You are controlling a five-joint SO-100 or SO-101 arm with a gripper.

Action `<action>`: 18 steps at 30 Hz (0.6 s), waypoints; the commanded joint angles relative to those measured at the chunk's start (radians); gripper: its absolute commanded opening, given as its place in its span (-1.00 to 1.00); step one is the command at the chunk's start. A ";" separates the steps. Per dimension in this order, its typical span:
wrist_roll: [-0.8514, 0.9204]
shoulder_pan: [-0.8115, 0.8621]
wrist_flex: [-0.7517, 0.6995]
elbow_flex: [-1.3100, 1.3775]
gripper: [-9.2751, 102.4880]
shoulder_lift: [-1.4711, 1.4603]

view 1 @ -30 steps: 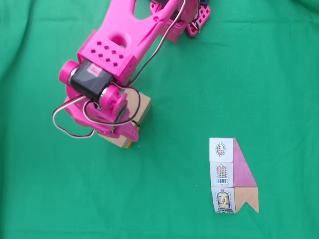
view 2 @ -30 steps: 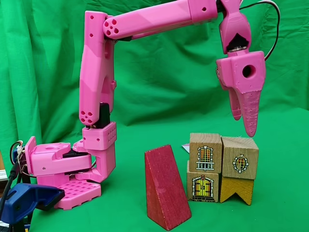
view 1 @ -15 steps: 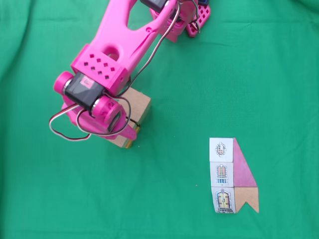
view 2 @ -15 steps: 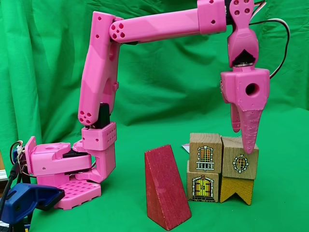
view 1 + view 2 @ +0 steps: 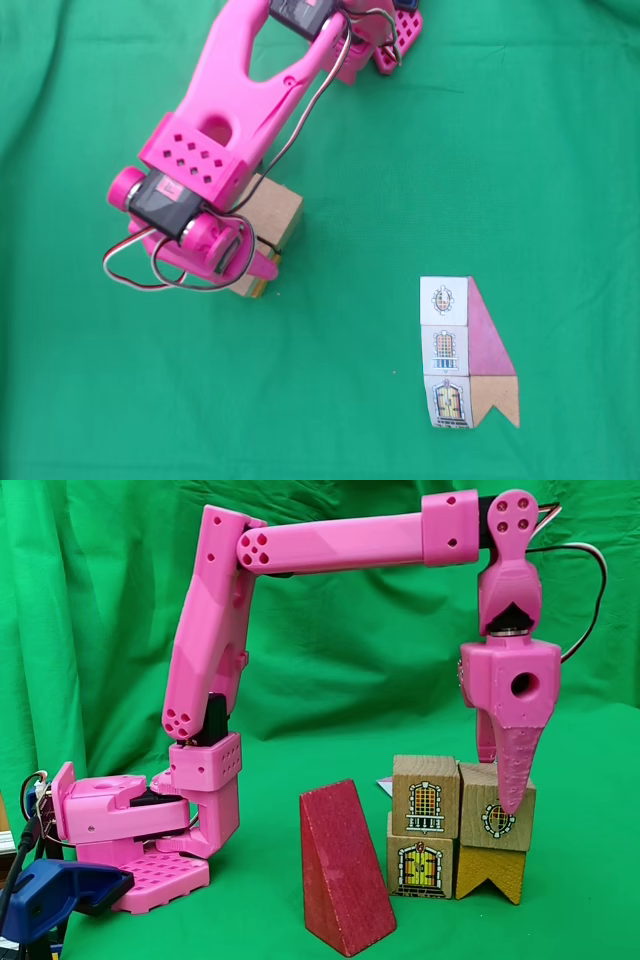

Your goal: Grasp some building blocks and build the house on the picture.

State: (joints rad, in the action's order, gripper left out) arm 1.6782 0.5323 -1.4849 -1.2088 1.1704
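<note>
The pink plastic arm point(image 5: 330, 545) rises from its base, bends at the elbow and runs level across the side-on fixed view, then turns its wrist straight down so the jaws point(image 5: 503, 798) hang point-first over the stacked building blocks point(image 5: 460, 825). The long tapered finger point(image 5: 515, 765), ridged along its edge, overlaps the front face of the upper block point(image 5: 497, 805) bearing a round window drawing; a second finger shows behind it, near that block's top edge. Whether the jaws are apart or pressed on the block cannot be told from either view. In the fixed view from above the wrist and its looping cables cover most of the stack, leaving bare light-wood tops point(image 5: 272, 212) showing. The stack is of four wooden pieces: beside the jaws a cube with an arched window point(image 5: 425, 793), below it a cube with a door point(image 5: 421, 865), and under the jaws an orange-yellow notched piece point(image 5: 490, 872). The dark red triangular wedge point(image 5: 343, 865), rough-grained and upright, stands apart from the stack, on its arm-base side. The picture point(image 5: 467, 352), a flat card with three white squares, a pink triangle and a tan notched shape, lies well apart from the jaws on the green cloth worktop point(image 5: 480, 150).
</note>
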 commanded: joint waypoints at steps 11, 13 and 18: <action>-0.005 -0.008 0.002 0.034 -0.22 0.002; -0.005 -0.008 0.002 0.034 -0.28 0.002; -0.006 -0.009 0.003 0.034 -0.33 0.002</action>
State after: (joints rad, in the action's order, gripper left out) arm 1.6782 0.5262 -1.4849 -1.2088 1.1628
